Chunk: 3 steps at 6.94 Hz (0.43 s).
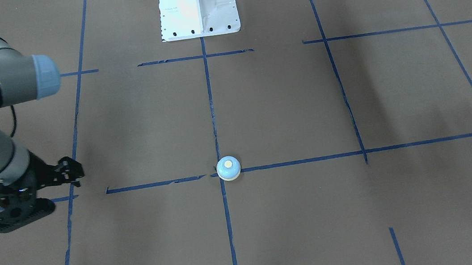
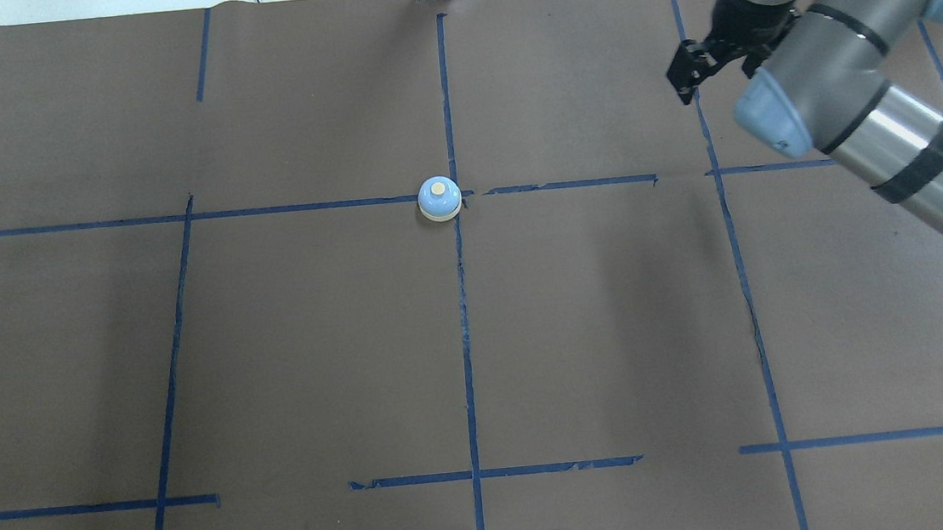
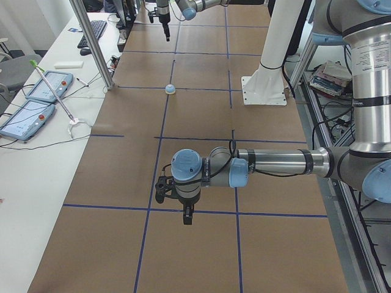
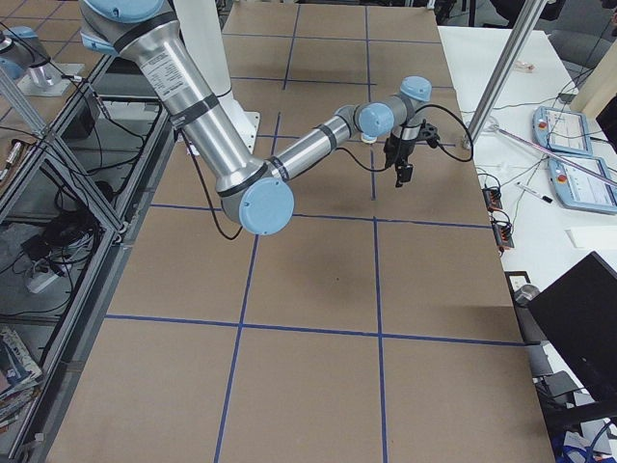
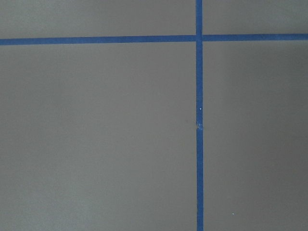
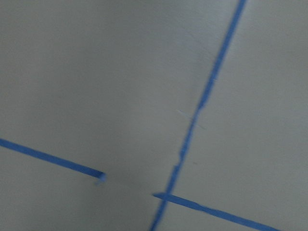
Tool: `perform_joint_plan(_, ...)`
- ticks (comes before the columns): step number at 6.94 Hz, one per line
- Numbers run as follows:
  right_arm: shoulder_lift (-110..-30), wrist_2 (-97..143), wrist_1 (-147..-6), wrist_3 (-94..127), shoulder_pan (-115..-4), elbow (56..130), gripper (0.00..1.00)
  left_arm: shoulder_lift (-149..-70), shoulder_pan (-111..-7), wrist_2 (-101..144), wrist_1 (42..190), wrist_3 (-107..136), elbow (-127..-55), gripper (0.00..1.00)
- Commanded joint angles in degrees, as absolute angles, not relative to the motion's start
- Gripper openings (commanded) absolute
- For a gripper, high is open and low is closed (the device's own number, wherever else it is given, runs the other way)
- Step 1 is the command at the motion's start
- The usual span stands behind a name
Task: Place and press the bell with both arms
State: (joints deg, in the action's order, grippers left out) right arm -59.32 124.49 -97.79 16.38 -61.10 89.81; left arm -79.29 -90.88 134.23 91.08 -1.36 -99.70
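Observation:
The bell [image 1: 228, 168], a light-blue dome with a cream base and button, stands alone on the brown table at the crossing of two blue tape lines; it also shows in the overhead view [image 2: 439, 198] and the left-side view [image 3: 170, 89]. My right gripper [image 1: 73, 172] hovers far off to my right of the bell, also seen overhead [image 2: 684, 82] and in the right-side view [image 4: 400, 176]; its fingers look open and empty. My left gripper [image 3: 186, 217] shows only in the left-side view, pointing down over the table far from the bell; it is empty, but I cannot tell whether it is open or closed.
The white mounting pedestal [image 1: 198, 6] stands at the robot's edge of the table. Blue tape lines [image 2: 465, 342] grid the brown cover. Operator pendants [image 3: 36, 97] and cables lie on the white bench beyond the far edge. Both wrist views show only table and tape.

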Motion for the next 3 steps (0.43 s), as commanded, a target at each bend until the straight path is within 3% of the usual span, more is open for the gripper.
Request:
perform_joint_plan(1, -73.4, 129.8, -98.6, -5.5, -72.6, 95.1, 1.00, -79.3, -90.8, 134.4, 91.0, -1.2, -99.7, 1.00)
perform_joint_plan(3, -82.0, 130.7, -98.5, -18.8, -81.3, 95.2, 1.00, -79.2, -90.8, 134.7, 91.0, -1.3, -99.4, 1.00)
